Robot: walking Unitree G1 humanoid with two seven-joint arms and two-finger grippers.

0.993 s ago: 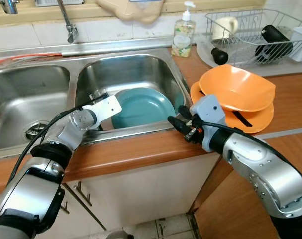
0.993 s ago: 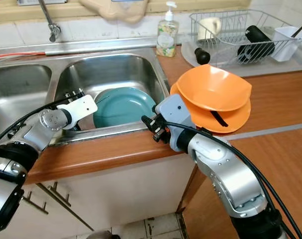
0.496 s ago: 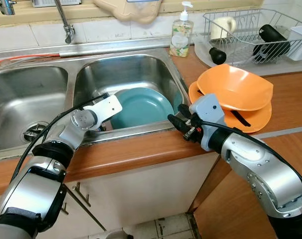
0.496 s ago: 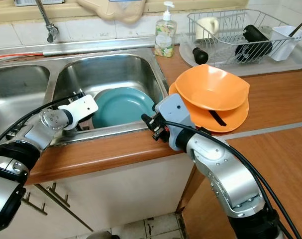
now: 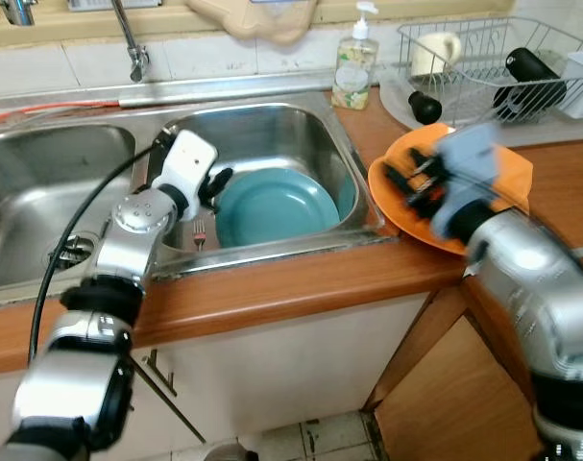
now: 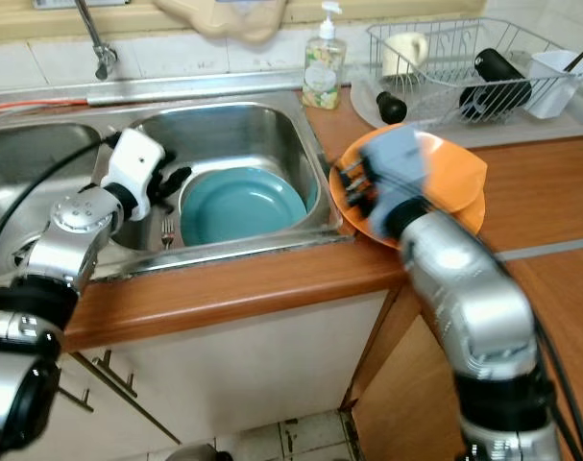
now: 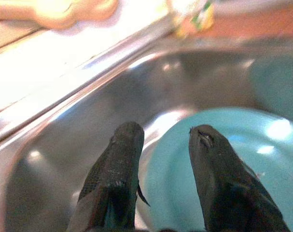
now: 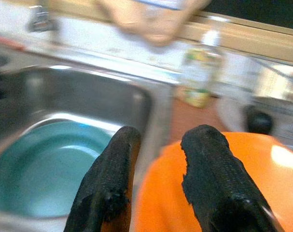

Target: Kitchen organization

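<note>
A double steel sink (image 5: pixel 272 125) is set into a wooden counter, and a teal plate (image 5: pixel 277 206) is seen lying flat in its right basin, with a fork (image 5: pixel 199 233) on the basin floor just left of it. On the counter to the right, stacked orange bowls (image 6: pixel 445 197) are placed near a dish rack (image 5: pixel 502 67).

The left gripper (image 7: pixel 160 140) is held over the plate's left rim with fingers parted and nothing between them. The right gripper (image 8: pixel 158 145), likewise spread and empty, is poised at the bowls' near-left edge, blurred.

The plate is judged rigid, moderately light, probably wet and slippery, and breakable if ceramic. It would best be pinched at the raised rim, since its flat centre offers no purchase.
</note>
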